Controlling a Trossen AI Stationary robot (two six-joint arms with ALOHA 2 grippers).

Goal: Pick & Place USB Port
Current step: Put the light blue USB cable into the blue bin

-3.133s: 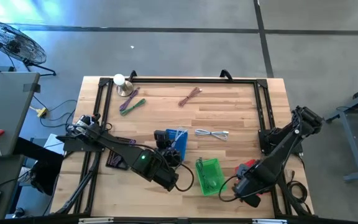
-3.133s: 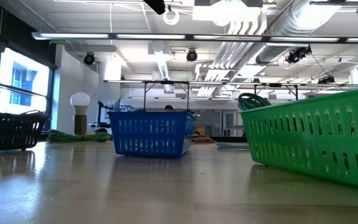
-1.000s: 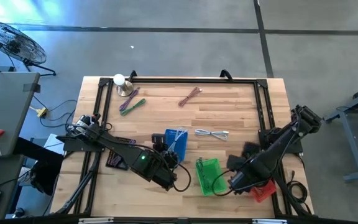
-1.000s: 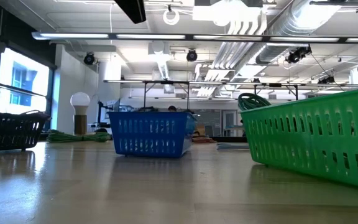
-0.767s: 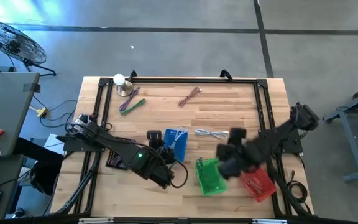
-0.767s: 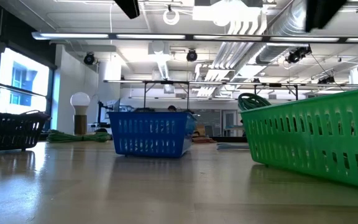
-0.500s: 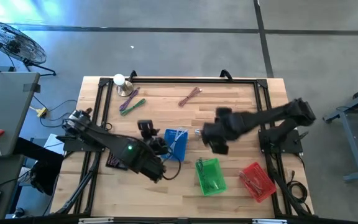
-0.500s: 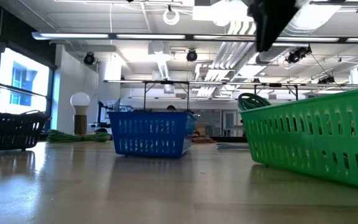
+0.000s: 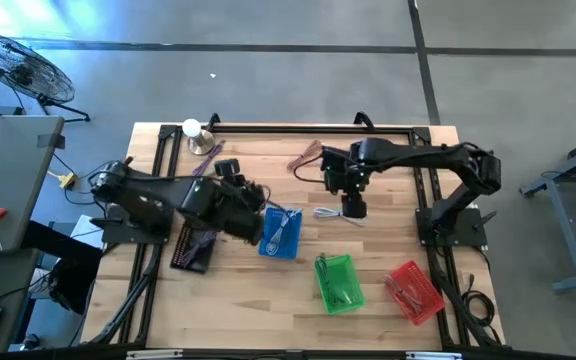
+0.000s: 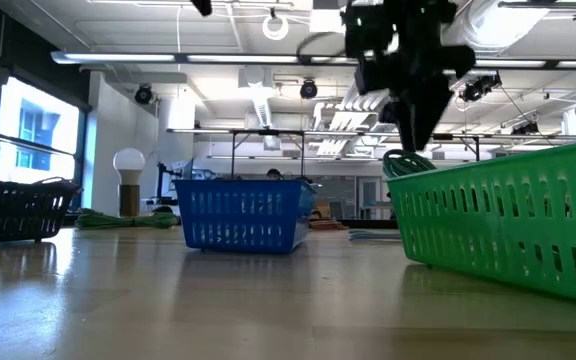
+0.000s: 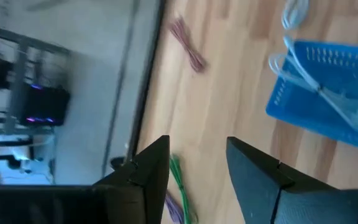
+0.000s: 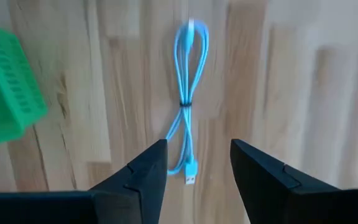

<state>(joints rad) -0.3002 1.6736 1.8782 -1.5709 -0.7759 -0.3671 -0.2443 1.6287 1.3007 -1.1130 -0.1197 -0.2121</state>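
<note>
Moved since earlier: our right arm has swung up from the near right edge, by the red basket (image 9: 414, 292), to the middle of the table; our left arm has pulled back from near the green basket (image 9: 336, 283) toward the far left.
Right gripper (image 12: 193, 163): it hangs directly over the white USB cable (image 12: 186, 124), fingers partly open and empty, one on either side of the bundle in the right wrist view.
Left gripper (image 11: 197, 163): parted and empty, raised left of the blue basket (image 9: 281, 233), which already holds a pale cable.
Cable position: it lies flat on the bare table (image 9: 388, 160) right of the blue basket, apart from all baskets.
Handling: we judge it light, limp and thin, a folded loop cinched by a small tie at the waist, so it should sag from any single grip.
Where to hold: we would close across the tied waist, where the strands bunch together; the loose loop or the plug end would likely slip or dangle.
Risk: it lies so low that our fingertips must almost reach the wood.
</note>
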